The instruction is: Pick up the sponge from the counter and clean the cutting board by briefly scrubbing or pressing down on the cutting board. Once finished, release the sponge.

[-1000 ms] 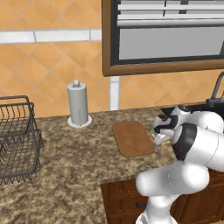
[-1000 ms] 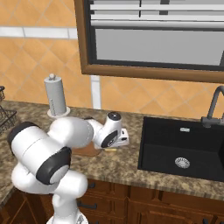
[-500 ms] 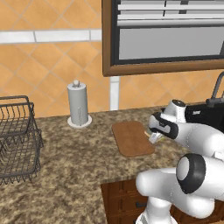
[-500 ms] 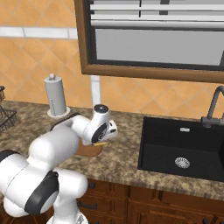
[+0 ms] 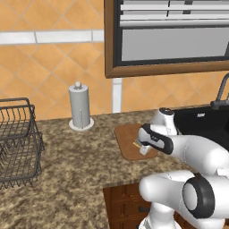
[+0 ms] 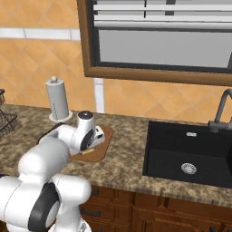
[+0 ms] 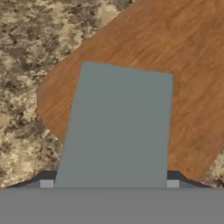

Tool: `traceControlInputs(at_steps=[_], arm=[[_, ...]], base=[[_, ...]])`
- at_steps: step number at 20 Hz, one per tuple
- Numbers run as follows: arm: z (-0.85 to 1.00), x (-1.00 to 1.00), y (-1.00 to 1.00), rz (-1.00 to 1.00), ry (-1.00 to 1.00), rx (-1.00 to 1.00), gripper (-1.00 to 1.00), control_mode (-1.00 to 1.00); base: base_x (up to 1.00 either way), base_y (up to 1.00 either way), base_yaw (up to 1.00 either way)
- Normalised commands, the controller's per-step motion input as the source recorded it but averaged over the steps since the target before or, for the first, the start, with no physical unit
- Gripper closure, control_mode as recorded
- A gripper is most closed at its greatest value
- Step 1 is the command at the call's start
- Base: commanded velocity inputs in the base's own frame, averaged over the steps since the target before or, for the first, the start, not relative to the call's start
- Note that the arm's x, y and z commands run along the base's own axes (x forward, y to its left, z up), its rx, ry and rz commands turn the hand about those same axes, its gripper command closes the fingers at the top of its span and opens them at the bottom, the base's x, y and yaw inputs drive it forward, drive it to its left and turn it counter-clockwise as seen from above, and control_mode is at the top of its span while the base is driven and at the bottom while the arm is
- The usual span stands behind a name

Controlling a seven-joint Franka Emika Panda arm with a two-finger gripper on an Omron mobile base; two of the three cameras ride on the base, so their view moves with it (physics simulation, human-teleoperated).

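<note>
Scrub step: sponge (image 7: pixel 117 127) over cutting board (image 7: pixel 175 57).
My hand (image 5: pixel 142 147) grips the sponge; next I press down, then release.

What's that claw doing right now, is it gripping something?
Gripper: closed on the sponge, holding it over the cutting board.

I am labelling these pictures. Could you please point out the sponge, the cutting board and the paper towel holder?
sponge (image 7: pixel 118 127), hand view, grey-green top face.
cutting board (image 5: pixel 127 136), left base view, bare left part.
paper towel holder (image 6: pixel 57 100), right base view, middle of roll.
</note>
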Motion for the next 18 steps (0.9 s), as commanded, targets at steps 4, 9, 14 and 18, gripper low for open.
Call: traceControlInputs(at_steps=[4, 9, 14, 18], arm=[[-0.23, 0.02, 0.1, 0.15, 0.26, 0.01, 1.0, -1.0], [-0.24, 0.15, 0.11, 0.12, 0.29, 0.0, 1.0, -1.0], [-0.1, 0.18, 0.07, 0.05, 0.08, 0.0, 1.0, -1.0], [-0.04, 0.25, 0.0, 0.0, 0.0, 0.0, 1.0, -1.0]], base=[[0.0, 0.0, 0.0], [0.0, 0.0, 0.0], [0.0, 0.0, 0.0], [0.0, 0.0, 0.0]])
